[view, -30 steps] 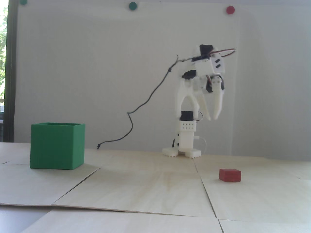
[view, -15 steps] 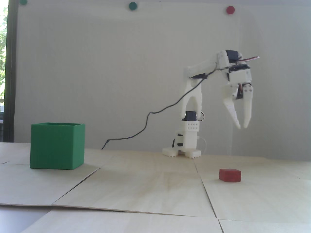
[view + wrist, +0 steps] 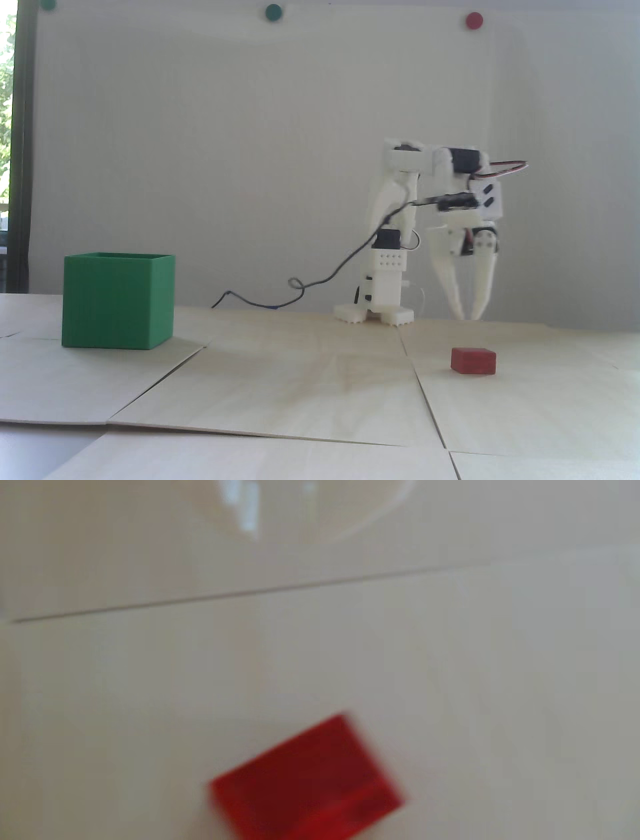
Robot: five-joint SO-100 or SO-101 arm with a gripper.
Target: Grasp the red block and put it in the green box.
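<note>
The matte red block (image 3: 473,360), a low brick, lay flat on the pale wood-grain tabletop (image 3: 310,380), well apart from the smooth-sided green box (image 3: 118,300). Above it, the white plastic gripper (image 3: 466,317) pointed down, tapered jaws nearly closed, grasping nothing.

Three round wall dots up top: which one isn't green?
The rightmost dot in the fixed view is red; the left dot and middle dot are green.
</note>
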